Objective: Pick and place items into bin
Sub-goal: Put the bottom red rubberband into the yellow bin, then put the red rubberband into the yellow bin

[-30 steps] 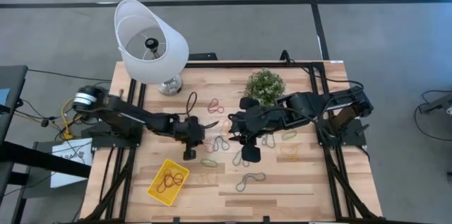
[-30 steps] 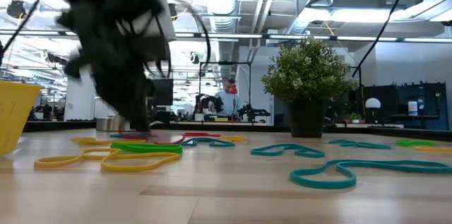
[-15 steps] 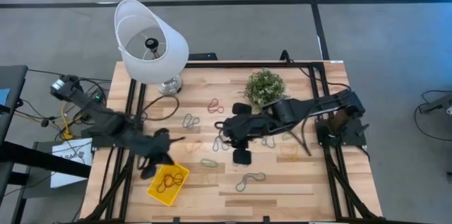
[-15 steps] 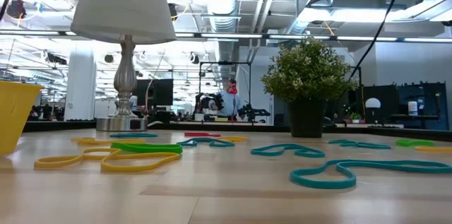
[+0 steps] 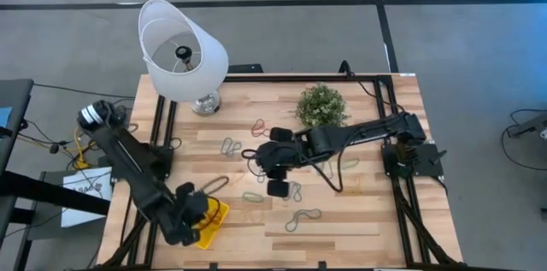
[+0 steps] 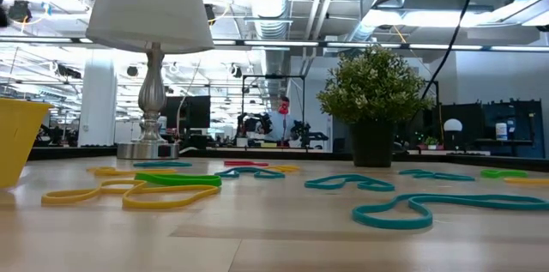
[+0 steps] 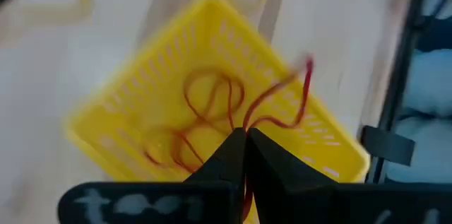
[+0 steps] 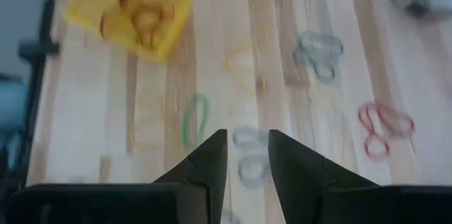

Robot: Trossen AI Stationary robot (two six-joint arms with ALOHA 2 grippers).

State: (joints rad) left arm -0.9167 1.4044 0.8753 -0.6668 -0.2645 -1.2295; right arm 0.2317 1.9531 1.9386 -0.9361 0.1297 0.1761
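Observation:
My left gripper hangs over the yellow bin at the table's near left, shut on a red loop. More red loops lie in the bin. My right gripper is open above the table's middle, its fingers on either side of a grey loop on the wood below, touching nothing. Further items lie flat about the table: red, grey, green and yellow. My left gripper pinches the red loop between its two shut fingertips, at one end of the loop. The fingers slant down from above. The rest of the loop juts out past the fingertips over the bin, its free end above the bin's rim.
A white lamp stands at the far left and a potted plant at the far middle. The low view shows yellow, green and teal loops on the near wood. A black frame runs along the table's sides.
My left gripper has swung from the table's middle toward the near left corner, rising and rolling, and carried the red loop over the bin. My right gripper has gone down and toward the table's left, still open.

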